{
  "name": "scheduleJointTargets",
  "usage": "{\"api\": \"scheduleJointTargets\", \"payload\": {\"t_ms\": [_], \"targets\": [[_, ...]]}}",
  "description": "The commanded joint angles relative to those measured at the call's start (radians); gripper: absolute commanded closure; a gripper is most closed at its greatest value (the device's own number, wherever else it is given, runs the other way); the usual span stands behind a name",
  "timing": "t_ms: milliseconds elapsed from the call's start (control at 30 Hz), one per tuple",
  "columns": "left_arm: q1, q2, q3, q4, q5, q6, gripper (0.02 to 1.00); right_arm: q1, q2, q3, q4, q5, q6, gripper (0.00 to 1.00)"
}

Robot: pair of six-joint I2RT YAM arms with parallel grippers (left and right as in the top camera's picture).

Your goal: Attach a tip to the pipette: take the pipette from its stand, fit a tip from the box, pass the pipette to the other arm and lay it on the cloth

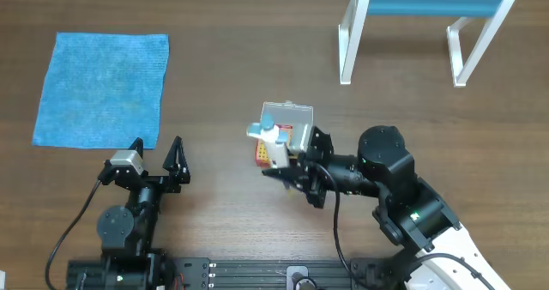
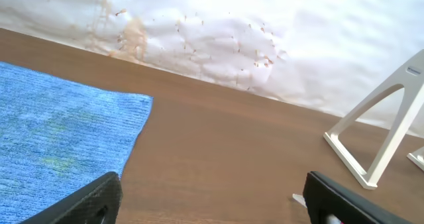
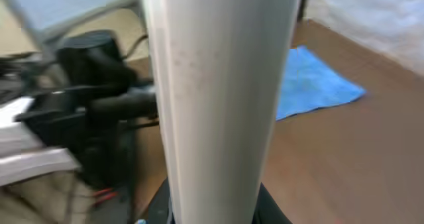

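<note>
Top view is showing one pipette (image 1: 273, 141), with a white body and a pale blue cap at its far end, lying clamped in the right gripper (image 1: 287, 163) over the middle of the worktop (image 1: 223, 58). The fingers are closing on its body. In the right wrist view the same body (image 3: 218, 98) is standing as a broad, smooth white column with faint speckling, right up against the camera.

The pipette is being held over the near left corner of one tip box (image 1: 294, 118), a clear box with orange and yellow showing inside. Whether the two are touching I cannot tell.

One blue cloth (image 1: 103, 88) is lying flat at the far left, well apart from the pipette. One stand (image 1: 429, 7), with white legs and a blue top bar, is standing at the far right.

The left gripper (image 1: 157, 144) is hovering near the cloth's near right corner, its fingers (image 2: 93, 201) spreading wide with nothing between them.
</note>
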Motion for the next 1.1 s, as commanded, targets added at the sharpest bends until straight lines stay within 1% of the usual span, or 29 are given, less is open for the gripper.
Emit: {"api": "scheduleJointTargets", "payload": {"t_ms": [33,67,200,233,267,300,400,467,600,633,667,700,733,767,800,833,900,933,967,1000,1033,1067,1100], "targets": [[-0.004,-0.005,-0.003,-0.005,-0.011,0.013,0.132,0.007,0.011,0.023,-0.117,-0.098,0.132,0.932],[-0.004,-0.005,-0.003,-0.005,-0.011,0.013,0.132,0.007,0.014,0.023,-0.139,-0.098,0.150,0.923],[-0.004,-0.005,-0.003,-0.005,-0.011,0.013,0.132,0.007,0.014,0.023,-0.145,-0.085,0.165,0.925],[-0.004,-0.005,-0.003,-0.005,-0.011,0.013,0.132,0.004,0.014,0.023,-0.114,-0.087,0.258,0.928],[-0.004,-0.005,-0.003,-0.005,-0.011,0.013,0.132,0.004,0.013,0.023,-0.093,-0.085,0.325,0.928],[-0.004,-0.005,-0.003,-0.005,-0.011,0.013,0.134,0.004,0.014,0.023,-0.072,-0.081,0.332,0.928],[-0.004,-0.005,-0.003,-0.005,-0.011,0.013,0.132,0.004,0.014,0.023,0.014,0.025,0.332,0.928],[-0.004,-0.005,-0.003,-0.005,-0.011,0.013,0.130,0.002,0.014,0.023,0.047,0.066,0.332,0.928],[-0.004,-0.005,-0.003,-0.005,-0.011,0.013,0.132,0.002,0.014,0.023,0.058,0.075,0.333,0.928],[-0.004,-0.005,-0.003,0.000,-0.008,0.009,0.130,0.002,0.014,0.023,0.058,0.076,0.359,0.928],[-0.004,-0.005,-0.003,0.009,0.016,-0.029,0.132,0.002,0.014,0.023,0.058,0.076,0.375,0.925],[-0.004,-0.005,-0.003,0.031,0.115,-0.206,0.132,0.002,0.014,0.023,0.058,0.076,0.392,0.928],[-0.004,-0.005,-0.003,0.024,0.277,-0.445,0.132,0.002,0.014,0.023,0.061,0.076,0.422,0.928],[-0.004,-0.002,-0.003,0.018,0.408,-0.597,0.132,0.002,0.014,0.023,0.065,0.076,0.441,0.930],[-0.003,-0.002,-0.003,0.018,0.478,-0.638,0.130,0.002,0.014,0.023,0.079,0.076,0.480,0.930],[-0.003,-0.002,-0.003,0.022,0.480,-0.674,0.130,0.002,0.014,0.023,0.082,0.076,0.499,0.928],[-0.003,-0.002,-0.003,0.022,0.485,-0.846,0.134,0.002,0.014,0.023,0.083,0.067,0.516,0.928],[-0.003,-0.002,-0.003,0.037,0.491,-0.849,0.132,0.002,0.014,0.023,0.082,0.050,0.516,0.925],[-0.003,-0.002,-0.003,0.068,0.519,-0.849,0.132,0.002,0.014,0.023,0.082,0.018,0.523,0.928],[-0.003,-0.001,-0.003,0.118,0.577,-0.871,0.134,0.002,0.014,0.023,0.079,-0.003,0.555,0.928],[-0.003,0.003,-0.001,0.147,0.612,-0.891,0.117,0.002,0.014,0.023,0.074,-0.034,0.585,0.925],[-0.003,0.021,0.018,0.162,0.685,-0.905,0.099,0.002,0.014,0.023,0.062,-0.060,0.610,0.928],[-0.003,0.044,0.037,0.161,0.730,-0.905,0.102,0.002,0.014,0.023,0.044,-0.077,0.623,0.928]]}}
